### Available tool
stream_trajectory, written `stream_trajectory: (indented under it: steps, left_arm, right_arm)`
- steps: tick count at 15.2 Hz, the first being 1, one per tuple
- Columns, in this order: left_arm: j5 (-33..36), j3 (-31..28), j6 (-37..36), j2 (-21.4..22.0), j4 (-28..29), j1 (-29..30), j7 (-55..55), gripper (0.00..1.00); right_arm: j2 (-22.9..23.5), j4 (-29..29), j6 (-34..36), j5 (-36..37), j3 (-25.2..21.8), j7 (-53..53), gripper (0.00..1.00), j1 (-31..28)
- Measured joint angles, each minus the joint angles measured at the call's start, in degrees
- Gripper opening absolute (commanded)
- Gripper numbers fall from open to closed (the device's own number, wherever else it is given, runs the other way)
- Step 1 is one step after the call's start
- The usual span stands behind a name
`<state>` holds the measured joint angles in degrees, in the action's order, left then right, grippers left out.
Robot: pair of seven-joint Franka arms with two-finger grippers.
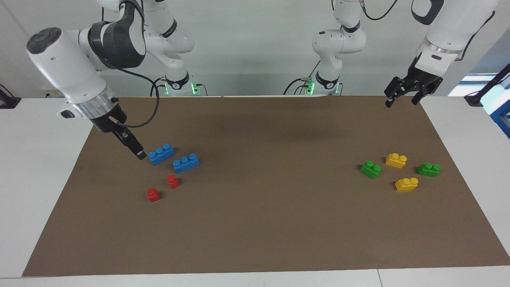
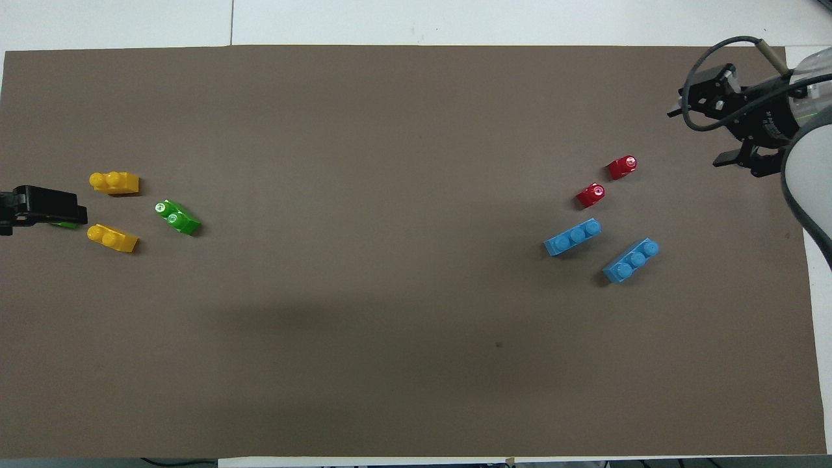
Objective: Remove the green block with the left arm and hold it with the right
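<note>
Green block [image 1: 370, 169] on mat; end effectors empty.

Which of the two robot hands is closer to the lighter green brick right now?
The left gripper. It hangs open in the air at the same end of the table as the green block. The right gripper is open too, up beside the blue bricks at the right arm's end.

mat [image 1: 263, 223]: brown, matt, paper-like
surface [image 1: 36, 159]: white, smooth
green block [image 1: 370, 169]: glossy plastic
blue bricks [image 1: 185, 162]: shiny plastic
arm shells [image 1: 63, 71]: glossy white plastic
</note>
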<state>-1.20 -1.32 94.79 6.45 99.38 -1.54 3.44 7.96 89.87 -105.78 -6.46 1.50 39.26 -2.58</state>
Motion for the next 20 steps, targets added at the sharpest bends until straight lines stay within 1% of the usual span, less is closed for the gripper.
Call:
stream_trajectory:
  steps: [2,4,8,9,11,13,14,16,20]
  left_arm:
    - [0.0,0.3,-0.2,-0.1,-0.1,-0.1,0.0,1.0]
    - [0.1,0.3,-0.7,0.3,-0.1,-0.3,0.0,1.0]
    - [2.3,0.3,-0.8,0.0,-0.1,-0.6,0.0,1.0]
    - [2.3,0.2,-0.8,-0.3,-0.1,-0.7,0.0,1.0]
    - [2.3,0.1,-0.8,-0.9,-0.5,-0.8,0.0,1.0]
    - [2.3,0.1,-0.8,-1.0,-0.9,-1.0,0.0,1.0]
    - [2.3,0.1,-0.9,-1.0,-1.1,-1.1,0.0,1.0]
    - [2.3,0.2,-1.0,-1.0,-1.4,-1.1,0.0,1.0]
    - [2.3,0.3,-1.0,-1.0,-1.6,-1.1,0.0,1.0]
  right_arm:
    - [-2.0,0.0,0.3,4.8,0.0,-4.1,1.0,0.0]
    - [-4.2,-0.2,2.5,8.7,0.2,-7.0,1.0,0.6]
    - [-8.8,-0.2,9.7,10.2,0.7,-9.6,1.0,2.7]
    - [-9.1,-0.1,11.3,10.2,0.7,-11.6,1.0,2.7]
    - [-8.3,0.8,13.9,10.2,0.7,-20.0,1.0,2.5]
    - [-6.2,1.5,14.1,10.2,0.5,-28.3,1.0,2.0]
    - [-5.3,1.5,14.1,10.2,0.3,-30.6,1.0,1.8]
    - [-4.6,1.4,14.0,10.2,0.0,-32.9,1.0,1.1]
    - [-5.7,1.0,14.1,10.2,-0.2,-35.3,1.0,-0.5]
